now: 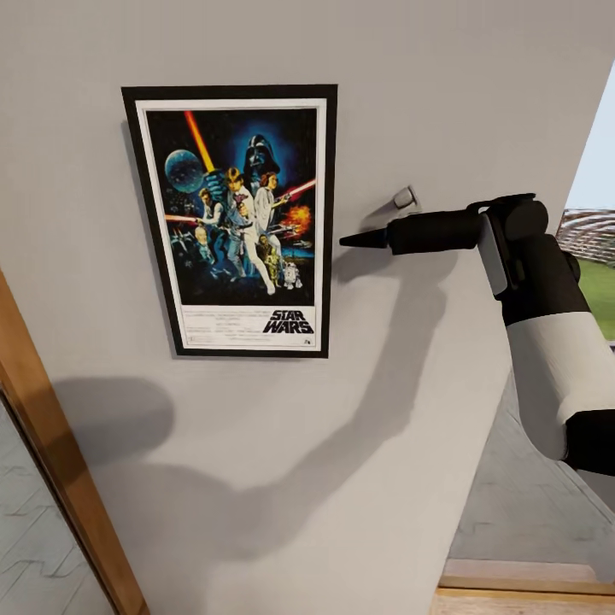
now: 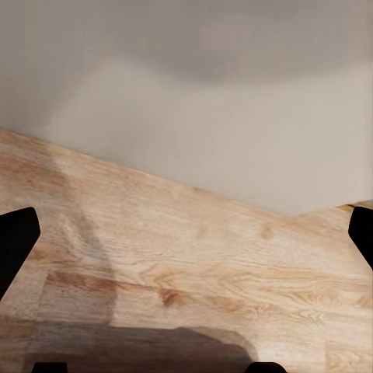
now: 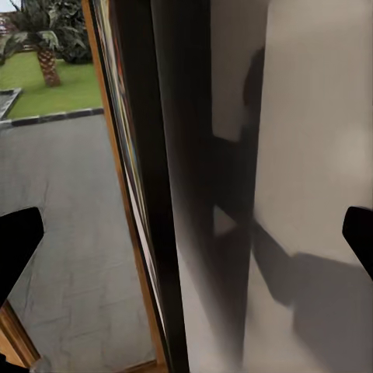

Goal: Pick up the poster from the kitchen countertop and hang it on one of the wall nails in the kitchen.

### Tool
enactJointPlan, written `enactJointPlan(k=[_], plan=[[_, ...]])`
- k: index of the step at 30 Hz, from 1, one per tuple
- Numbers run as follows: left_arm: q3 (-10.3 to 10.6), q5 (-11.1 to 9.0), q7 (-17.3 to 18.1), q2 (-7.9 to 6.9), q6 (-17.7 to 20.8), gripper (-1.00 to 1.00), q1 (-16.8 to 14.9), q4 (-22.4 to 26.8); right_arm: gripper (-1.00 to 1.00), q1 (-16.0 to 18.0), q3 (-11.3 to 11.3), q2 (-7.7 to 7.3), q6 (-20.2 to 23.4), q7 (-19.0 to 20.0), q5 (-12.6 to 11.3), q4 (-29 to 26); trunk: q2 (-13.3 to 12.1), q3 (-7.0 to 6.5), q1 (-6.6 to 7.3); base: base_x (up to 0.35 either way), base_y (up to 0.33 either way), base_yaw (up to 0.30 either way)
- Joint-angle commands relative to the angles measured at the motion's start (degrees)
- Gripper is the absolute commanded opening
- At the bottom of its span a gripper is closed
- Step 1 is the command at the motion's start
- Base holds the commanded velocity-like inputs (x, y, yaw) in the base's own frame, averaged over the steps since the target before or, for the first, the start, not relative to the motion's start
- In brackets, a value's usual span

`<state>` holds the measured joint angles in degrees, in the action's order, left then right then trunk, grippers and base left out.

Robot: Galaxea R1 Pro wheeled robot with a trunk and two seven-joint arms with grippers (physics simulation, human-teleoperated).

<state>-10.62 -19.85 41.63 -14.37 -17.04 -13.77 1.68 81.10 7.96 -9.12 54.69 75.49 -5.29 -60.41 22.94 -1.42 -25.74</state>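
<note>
The Star Wars poster (image 1: 235, 220) hangs flat and upright on the pale-grey wall (image 1: 256, 478). My right gripper (image 1: 373, 220) is just to the right of its frame, pointing at the right edge without touching it, and it is open. In the right wrist view the poster (image 3: 148, 155) is seen edge-on in the wide gap between the two black fingertips (image 3: 15, 241). My left gripper (image 2: 186, 241) is open over wooden flooring (image 2: 194, 280), holding nothing. A small nail or hook sticks out of the wall to the right of the poster. The countertop is out of view.
A wooden door frame (image 1: 51, 444) slants along the lower left. The wall ends at a glazed opening (image 1: 589, 248) on the right, with paving and grass outside. A wooden sill (image 1: 521, 598) lies below it. My right arm's shadow falls across the wall.
</note>
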Motion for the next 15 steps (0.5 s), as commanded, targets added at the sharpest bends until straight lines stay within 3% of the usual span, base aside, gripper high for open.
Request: enactJointPlan(k=[1, 10, 15], plan=[[-0.45, 0.33, 0.21, 0.0, -0.19, 1.0, -0.02, -0.08, 1.0, 0.02, 0.15, -0.11, 0.13, -2.52, 0.72, 0.91, -0.02, 0.03, -0.05, 0.0, 0.0, 0.0], [-0.45, 0.33, 0.21, -0.04, -0.19, 1.0, -0.02, -0.07, 1.0, 0.02, 0.18, -0.11, 0.13, -2.54, 0.72, 0.91, -0.02, 0.03, -0.05, 0.0, 0.0, 0.0], [-0.45, 0.33, 0.29, -0.04, -0.19, 1.0, -0.02, -0.04, 1.0, 0.02, 0.21, -0.11, 0.06, -2.53, 0.64, 0.91, -0.02, 0.03, -0.05, -0.234, 0.0, 0.0]])
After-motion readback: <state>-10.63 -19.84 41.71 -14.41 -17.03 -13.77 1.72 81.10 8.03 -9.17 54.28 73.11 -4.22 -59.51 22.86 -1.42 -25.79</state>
